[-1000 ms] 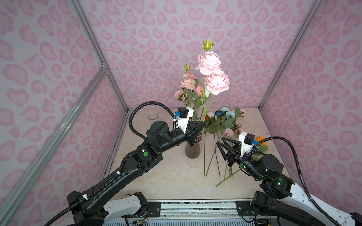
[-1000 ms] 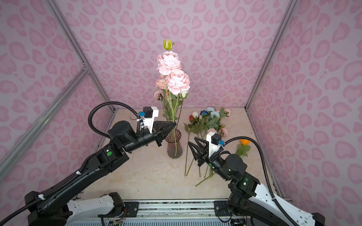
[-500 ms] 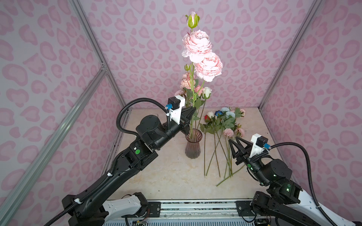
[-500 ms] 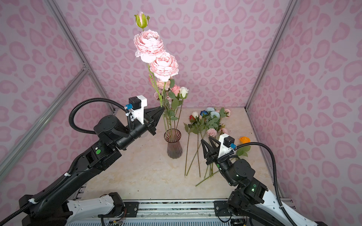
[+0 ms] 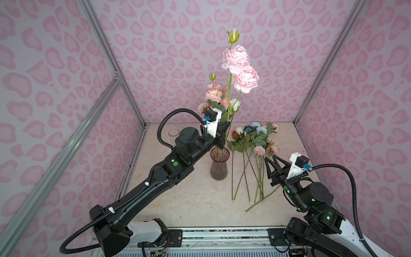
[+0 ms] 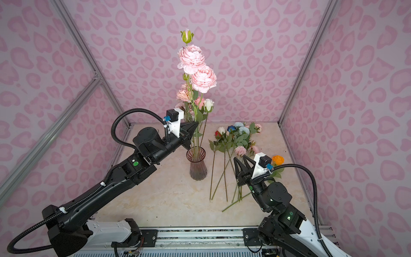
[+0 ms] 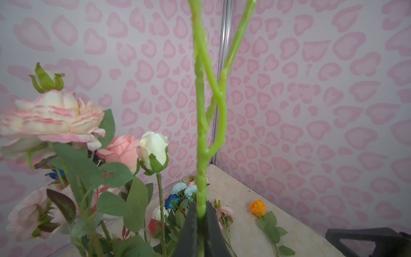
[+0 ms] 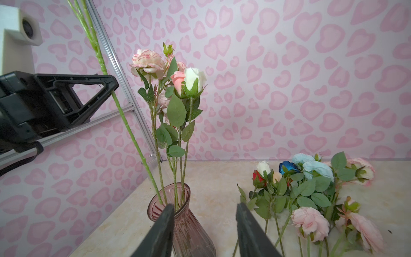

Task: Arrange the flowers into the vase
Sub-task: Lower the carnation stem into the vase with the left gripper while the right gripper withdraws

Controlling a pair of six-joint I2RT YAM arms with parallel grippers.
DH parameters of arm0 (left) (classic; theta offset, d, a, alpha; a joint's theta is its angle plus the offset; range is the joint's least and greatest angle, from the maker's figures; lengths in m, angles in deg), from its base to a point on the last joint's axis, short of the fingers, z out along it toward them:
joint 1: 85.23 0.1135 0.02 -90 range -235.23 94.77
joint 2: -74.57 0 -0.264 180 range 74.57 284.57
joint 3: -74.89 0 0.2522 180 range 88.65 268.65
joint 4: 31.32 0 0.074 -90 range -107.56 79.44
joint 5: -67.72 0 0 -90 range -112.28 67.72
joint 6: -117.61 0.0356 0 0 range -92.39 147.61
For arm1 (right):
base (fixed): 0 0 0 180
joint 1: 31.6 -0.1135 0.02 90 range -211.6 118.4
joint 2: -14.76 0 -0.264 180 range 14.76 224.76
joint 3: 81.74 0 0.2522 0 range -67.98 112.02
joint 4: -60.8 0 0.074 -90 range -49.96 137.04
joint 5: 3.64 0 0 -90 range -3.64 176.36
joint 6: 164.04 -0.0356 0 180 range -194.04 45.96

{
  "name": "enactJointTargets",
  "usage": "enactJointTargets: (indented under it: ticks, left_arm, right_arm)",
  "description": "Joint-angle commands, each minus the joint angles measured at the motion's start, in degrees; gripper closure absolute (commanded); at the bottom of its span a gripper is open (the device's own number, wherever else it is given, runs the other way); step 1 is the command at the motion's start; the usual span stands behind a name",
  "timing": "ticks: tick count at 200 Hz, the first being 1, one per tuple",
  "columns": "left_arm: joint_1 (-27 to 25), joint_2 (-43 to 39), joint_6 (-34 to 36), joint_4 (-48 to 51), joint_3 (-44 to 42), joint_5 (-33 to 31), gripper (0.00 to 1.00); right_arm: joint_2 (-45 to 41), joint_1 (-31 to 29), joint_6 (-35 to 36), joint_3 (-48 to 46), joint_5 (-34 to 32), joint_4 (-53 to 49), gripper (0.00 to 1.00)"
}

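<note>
My left gripper [image 5: 228, 124] [image 6: 196, 123] [image 7: 201, 213] is shut on the green stem [image 7: 201, 133] of a tall pink flower with two big blooms [image 5: 239, 66] [image 6: 195, 66]. It hovers above the ribbed pink glass vase [image 5: 219, 164] [image 6: 198, 164] [image 8: 182, 222]. The stem's lower end [image 8: 142, 153] slants down into the vase mouth. Pink-edged, peach and white flowers [image 8: 191, 77] [image 7: 153, 149] stand in the vase. More flowers [image 5: 251, 138] [image 6: 233, 138] [image 8: 311, 182] lie on the table to its right. My right gripper [image 5: 270, 159] [image 6: 240, 158] [image 8: 203, 208] is open and empty above their stems.
An orange flower [image 6: 278, 159] [image 7: 258, 208] lies apart at the right, behind my right wrist. A small clear glass jar [image 5: 173, 132] stands in the back left corner. Pink patterned walls with aluminium posts [image 5: 315, 77] close in three sides.
My left gripper lifted the tall pink flower up and left, then swung it back right over the vase. My right gripper drew back to the right and opened slightly.
</note>
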Motion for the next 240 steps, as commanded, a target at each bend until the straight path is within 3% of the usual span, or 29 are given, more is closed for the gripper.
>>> enactJointTargets:
  ticks: [1, 122, 173, 240]
  left_arm:
    - [0.26, 0.62, -2.68, -7.2, -2.43, 0.14, 0.96]
    - [0.55, -0.26, -5.59, -10.55, -16.84, -2.82, 0.97]
    - [0.58, 0.23, -6.35, -10.23, -18.49, -5.28, 0.96]
    - [0.64, -0.39, -6.95, -8.8, -19.17, -6.98, 0.76]
  right_arm:
    - [-0.53, 0.6, -1.42, -0.86, 0.98, 0.11, 0.53]
    - [-0.19, 2.68, -3.04, -1.72, 2.68, -0.44, 0.53]
    - [1.22, 2.89, -3.65, -1.49, 3.41, -0.05, 0.52]
    - [1.74, 3.08, -4.26, -1.09, 3.39, -0.7, 0.52]
